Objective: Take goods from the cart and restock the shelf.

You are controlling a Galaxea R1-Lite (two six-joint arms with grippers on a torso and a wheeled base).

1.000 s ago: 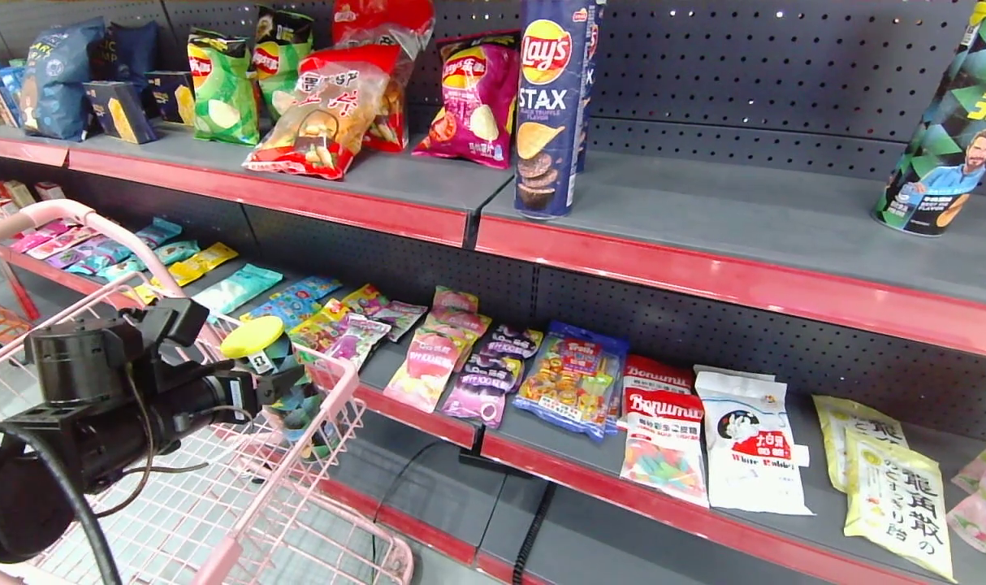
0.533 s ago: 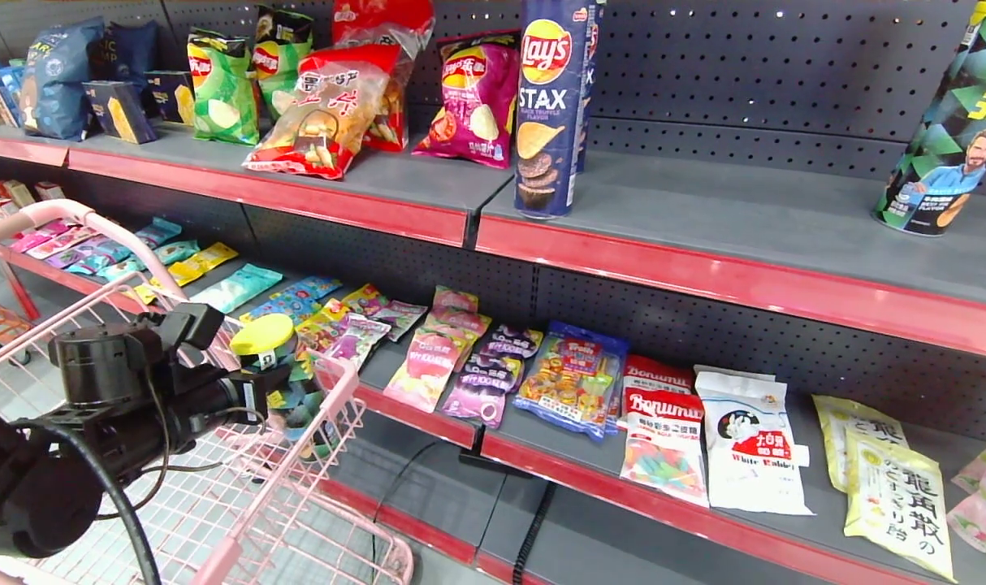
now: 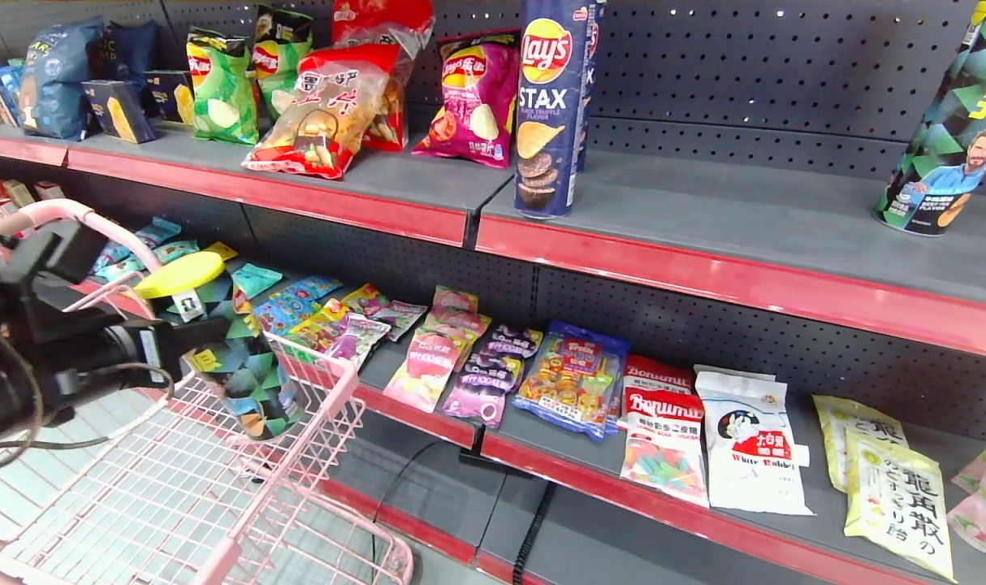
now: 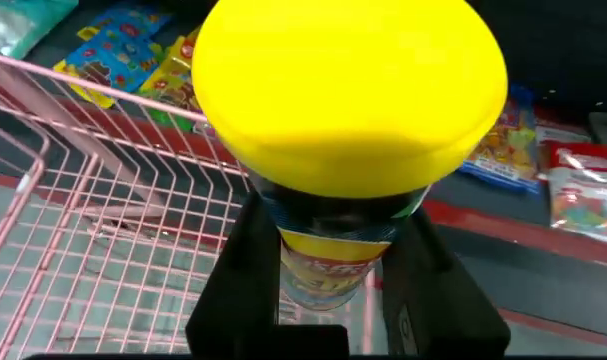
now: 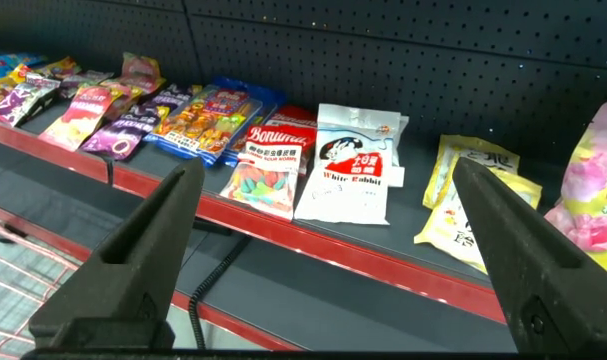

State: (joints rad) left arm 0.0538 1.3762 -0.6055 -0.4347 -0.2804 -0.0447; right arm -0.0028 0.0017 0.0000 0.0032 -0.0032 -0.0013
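Chip canister [image 3: 237, 366] with the yellow lid hangs tilted over the pink cart's [image 3: 318, 422] front corner, clamped below its lid by the left gripper [image 3: 186, 335], and should likely clear the wire rim before swinging to the upper shelf [image 3: 704, 215], while the right gripper [image 5: 353, 260] is spread wide.

Head cam: high, angled down over shelves [image 3: 737, 211] and cart [image 3: 291, 463]. Left wrist cam: just behind left gripper [image 4: 333, 255], tight on the chip can [image 4: 348, 90]. Right wrist cam: looks between spread fingers of right gripper [image 5: 325, 175] at lower shelf [image 5: 408, 232]; white candy bag [image 5: 348, 165] ahead also in head view.
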